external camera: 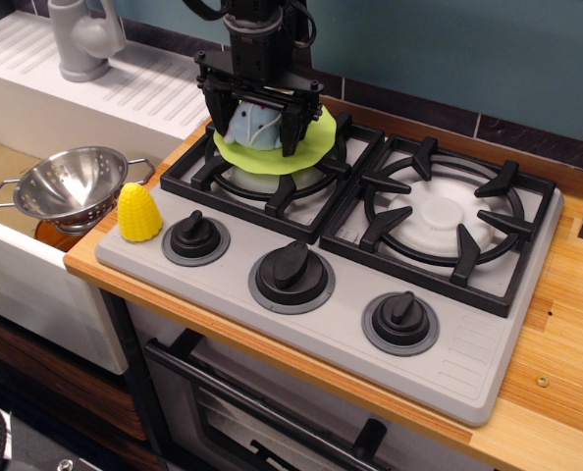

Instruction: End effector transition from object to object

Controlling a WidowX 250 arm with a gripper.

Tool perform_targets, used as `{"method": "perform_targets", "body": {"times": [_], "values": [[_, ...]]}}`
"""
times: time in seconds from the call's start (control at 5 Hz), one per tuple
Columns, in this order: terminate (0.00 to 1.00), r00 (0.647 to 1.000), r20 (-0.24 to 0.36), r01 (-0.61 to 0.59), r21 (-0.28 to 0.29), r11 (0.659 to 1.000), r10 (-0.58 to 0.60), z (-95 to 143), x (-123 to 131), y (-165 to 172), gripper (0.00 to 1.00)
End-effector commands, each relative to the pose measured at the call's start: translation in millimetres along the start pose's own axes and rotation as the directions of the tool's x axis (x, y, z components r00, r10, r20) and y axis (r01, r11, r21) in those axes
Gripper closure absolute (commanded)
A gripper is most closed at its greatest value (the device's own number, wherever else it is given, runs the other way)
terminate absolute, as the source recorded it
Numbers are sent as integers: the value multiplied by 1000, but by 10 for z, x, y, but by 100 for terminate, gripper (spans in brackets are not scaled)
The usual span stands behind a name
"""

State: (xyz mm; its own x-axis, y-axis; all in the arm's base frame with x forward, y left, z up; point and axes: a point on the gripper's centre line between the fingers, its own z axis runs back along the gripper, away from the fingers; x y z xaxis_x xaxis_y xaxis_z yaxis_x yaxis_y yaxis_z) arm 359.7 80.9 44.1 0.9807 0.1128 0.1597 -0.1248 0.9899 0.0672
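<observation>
At the far left, a grey plastic toy faucet [80, 37] stood on the white ridged drainboard [125, 93] of a white sink unit. Below it, a shiny steel colander with two wire handles [71, 186] sat in the sink basin [2, 162], resting on an orange-brown object that was mostly hidden. Just to the right, a yellow plastic corn cob piece [138, 212] stood upright on the front left corner of the grey toy stovetop [449, 368].

Three black rotary knobs on grey bases ran along the stovetop front: the left knob [195, 238], the middle knob [291, 274] and the right knob [400, 320].

The black metal robot gripper with two long dark fingers [264, 132] was positioned over the rear of the left black burner grate [267, 177]. Its fingers were spread and straddled a light blue cloth-like object [254, 125], one finger on each side. Whether the fingers pressed on the object could not be determined. The blue object sat on a lime green round plate [311, 145], which lay on the left grate.

The right black burner grate [439, 211] surrounded a white round burner disc [437, 211]. The stovetop rested on a light wooden countertop [556, 363]. A black oven door handle [262, 417] ran beneath the counter edge.
</observation>
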Motion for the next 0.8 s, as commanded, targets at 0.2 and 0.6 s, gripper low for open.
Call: {"method": "perform_targets", "body": {"times": [0.2,0.6], "values": [[0,999,-48,12,32,999,-10,357,94,15,0],[0,997,-56,55,104,993,-49,955,111,140,0]]}}
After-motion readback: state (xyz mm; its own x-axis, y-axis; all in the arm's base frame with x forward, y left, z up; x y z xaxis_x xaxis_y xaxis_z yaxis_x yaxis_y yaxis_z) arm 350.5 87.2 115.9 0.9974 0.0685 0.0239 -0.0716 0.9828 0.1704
